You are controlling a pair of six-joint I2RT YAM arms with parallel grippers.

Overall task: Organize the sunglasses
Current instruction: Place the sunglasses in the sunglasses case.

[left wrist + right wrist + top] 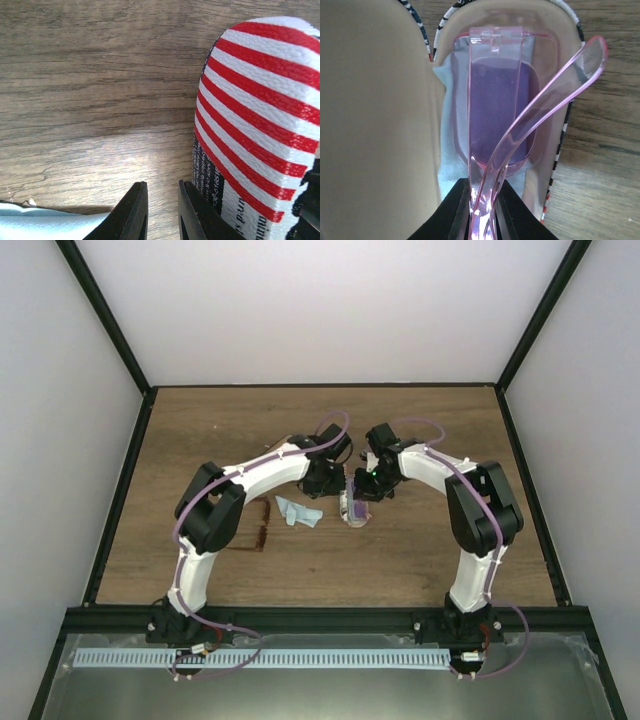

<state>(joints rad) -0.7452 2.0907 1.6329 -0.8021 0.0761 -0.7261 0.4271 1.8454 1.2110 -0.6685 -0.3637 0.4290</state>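
— Where are the sunglasses sitting, and what are your grippers doing?

— Your right gripper point(482, 192) is clamping the folded temples of the pink-framed sunglasses point(495, 100). It is holding their purple lenses over the open striped case point(375, 125), where a light blue cloth point(445, 170) is lying against the tan lining. I cannot tell whether the lenses are touching it. Your left gripper point(161, 187) is hovering just beside that case's red-and-white shell, jaws standing a narrow slit apart with only wood showing between them.

— And the brown pair?

— The brown sunglasses point(264, 525) are lying on the counter point(250, 430) near your left arm's elbow. They are just left of a crumpled blue cloth point(298, 512) and apart from the case.

— What is the room giving you?

— You are working on a dark wood-grain counter, with light glaring softly across it in the left wrist view. Plain white walls point(320, 310) are closing it in on three sides, with black frame rails point(105, 315) running up the corners. A black bar point(320, 618) is crossing the near edge where both arms are bolted.
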